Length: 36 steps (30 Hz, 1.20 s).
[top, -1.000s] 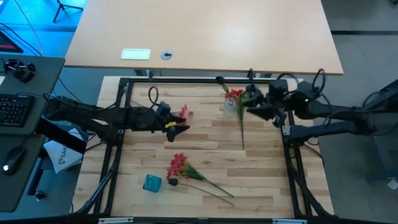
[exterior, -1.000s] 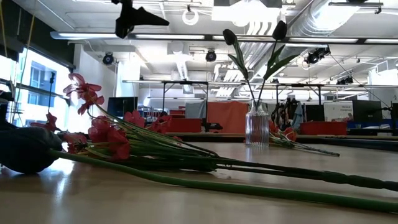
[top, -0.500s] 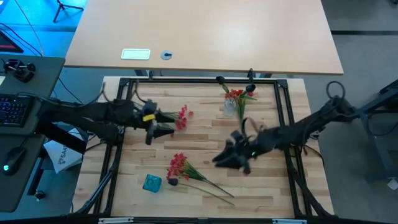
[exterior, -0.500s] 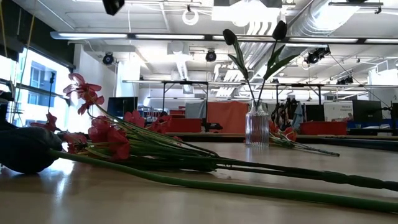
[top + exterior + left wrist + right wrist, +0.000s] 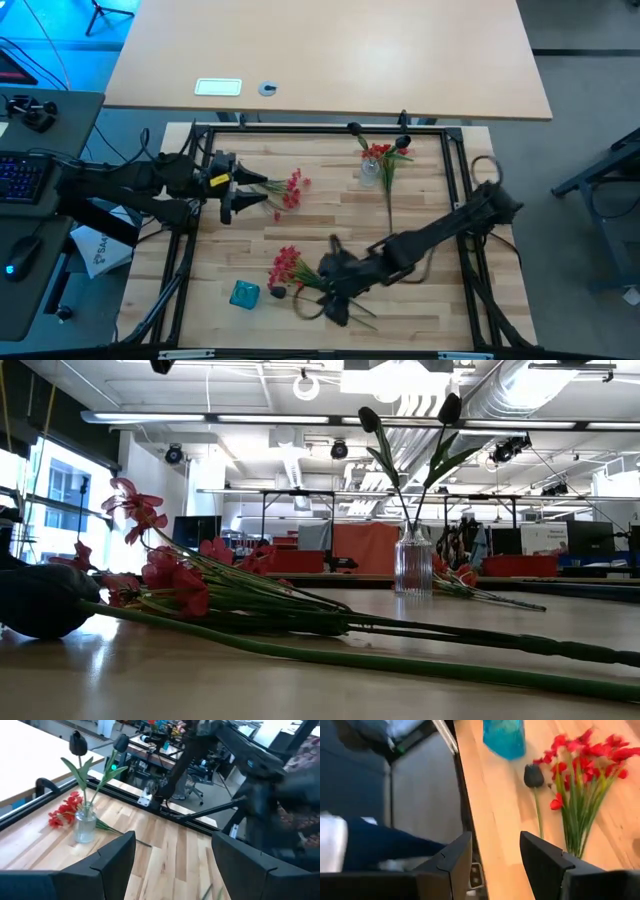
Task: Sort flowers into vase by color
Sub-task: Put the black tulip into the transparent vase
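Flowers beside a blue vase show in right wrist view.

Robotics lab in open-plan industrial space: exposed ceiling ducts and strip lights, rows of workbenches with monitors, keyboard beside the black-framed wooden table, office chair behind.

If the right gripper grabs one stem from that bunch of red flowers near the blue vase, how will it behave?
Probably light: the stems are long and thin. Held near one end, a sprig would likely droop, with the red blossoms weighting the tip. The bunch lies overlapped, so the right gripper, part open well above it, may drag neighbouring stems along.
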{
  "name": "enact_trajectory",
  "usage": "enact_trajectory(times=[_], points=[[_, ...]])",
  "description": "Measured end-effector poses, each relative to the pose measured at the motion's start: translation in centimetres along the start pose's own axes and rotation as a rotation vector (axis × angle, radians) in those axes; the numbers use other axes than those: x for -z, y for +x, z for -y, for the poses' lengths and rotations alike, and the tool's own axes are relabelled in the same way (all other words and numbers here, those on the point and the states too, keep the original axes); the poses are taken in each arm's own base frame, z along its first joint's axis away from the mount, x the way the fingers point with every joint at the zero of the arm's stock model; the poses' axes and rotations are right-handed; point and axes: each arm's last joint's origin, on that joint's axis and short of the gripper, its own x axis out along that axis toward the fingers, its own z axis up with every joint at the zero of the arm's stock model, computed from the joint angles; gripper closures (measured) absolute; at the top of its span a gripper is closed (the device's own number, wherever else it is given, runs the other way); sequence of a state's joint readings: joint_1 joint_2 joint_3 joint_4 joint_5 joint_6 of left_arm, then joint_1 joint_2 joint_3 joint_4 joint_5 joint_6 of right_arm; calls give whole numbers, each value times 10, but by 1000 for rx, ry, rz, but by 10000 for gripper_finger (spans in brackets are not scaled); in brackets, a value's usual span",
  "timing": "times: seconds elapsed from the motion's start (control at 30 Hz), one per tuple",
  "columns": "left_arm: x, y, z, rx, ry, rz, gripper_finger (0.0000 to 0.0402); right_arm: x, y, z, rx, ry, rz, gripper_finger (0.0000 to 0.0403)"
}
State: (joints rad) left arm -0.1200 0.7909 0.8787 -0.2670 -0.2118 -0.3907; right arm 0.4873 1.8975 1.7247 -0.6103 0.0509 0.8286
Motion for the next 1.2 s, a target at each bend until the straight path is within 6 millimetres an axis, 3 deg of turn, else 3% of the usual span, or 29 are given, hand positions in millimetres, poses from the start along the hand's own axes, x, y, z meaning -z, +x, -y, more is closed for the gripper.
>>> enact_trajectory(times=[0.4, 0.63, 0.97, 1.2], points=[[-1, 1, -2, -83, -49, 34, 151, 6, 89, 0, 219, -173, -206, 242], [-1, 1, -2, -83, -53, 35, 151, 28, 133, 11, 258, -176, -291, 242], [-1, 1, -2, -85, -53, 36, 151, 39, 158, 28, 393, -156, -273, 242], [-1, 1, -2, -85, -53, 36, 151, 48, 170, 34, 388, -179, -321, 242]])
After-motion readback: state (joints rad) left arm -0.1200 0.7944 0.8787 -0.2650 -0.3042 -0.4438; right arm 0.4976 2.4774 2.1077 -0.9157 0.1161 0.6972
